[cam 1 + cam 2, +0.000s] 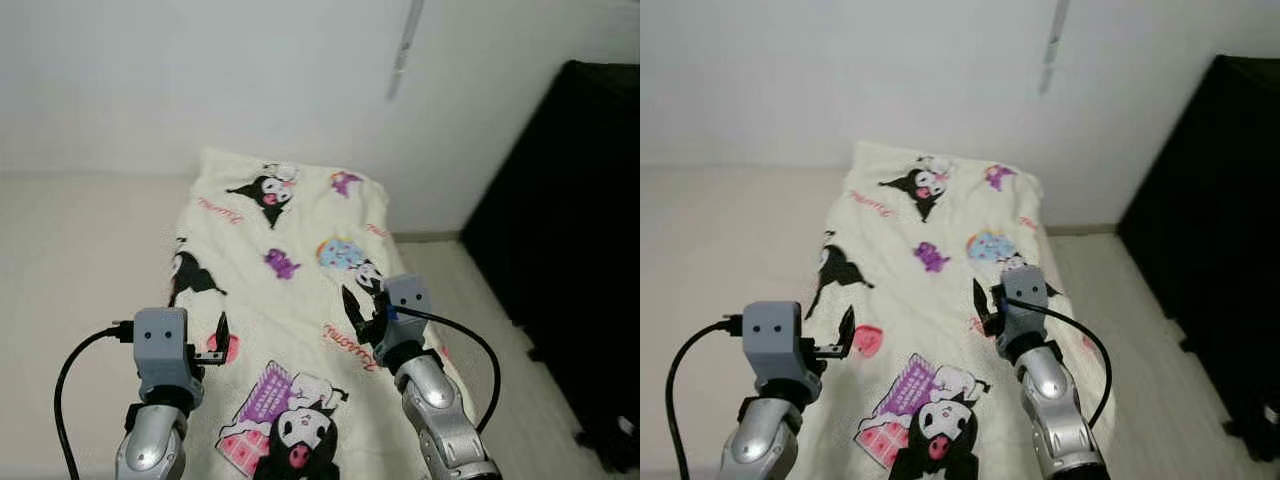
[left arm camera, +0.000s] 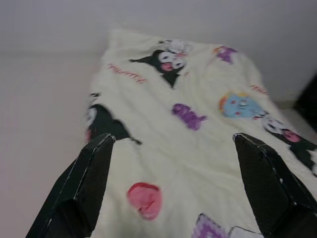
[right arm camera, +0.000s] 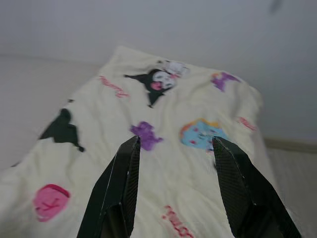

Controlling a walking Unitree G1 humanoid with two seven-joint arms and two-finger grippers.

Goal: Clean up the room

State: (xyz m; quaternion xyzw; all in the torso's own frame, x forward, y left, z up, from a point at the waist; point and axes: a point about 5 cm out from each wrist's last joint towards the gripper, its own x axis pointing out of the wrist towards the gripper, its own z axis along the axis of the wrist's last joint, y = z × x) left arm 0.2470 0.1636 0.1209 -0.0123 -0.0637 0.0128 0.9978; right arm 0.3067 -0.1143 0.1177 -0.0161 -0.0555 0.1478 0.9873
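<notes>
We see a cream blanket [image 1: 290, 300] printed with cartoon characters, spread flat on the bed [image 1: 80, 260]. Left tool [image 1: 221, 342] and right tool [image 1: 352, 312] hover above it, both released.

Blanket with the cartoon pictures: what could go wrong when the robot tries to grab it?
The blanket lies flat and wide on the bed. Both claws hover open above it, the left claw near its left edge, the right claw over its right half. Pinching a flat sheet is hard, so the fingers might slide off. If one claw catches more cloth than the other, the blanket could bunch up crooked. The black cabinet stands close on the right, so a swinging arm might bump it.
</notes>
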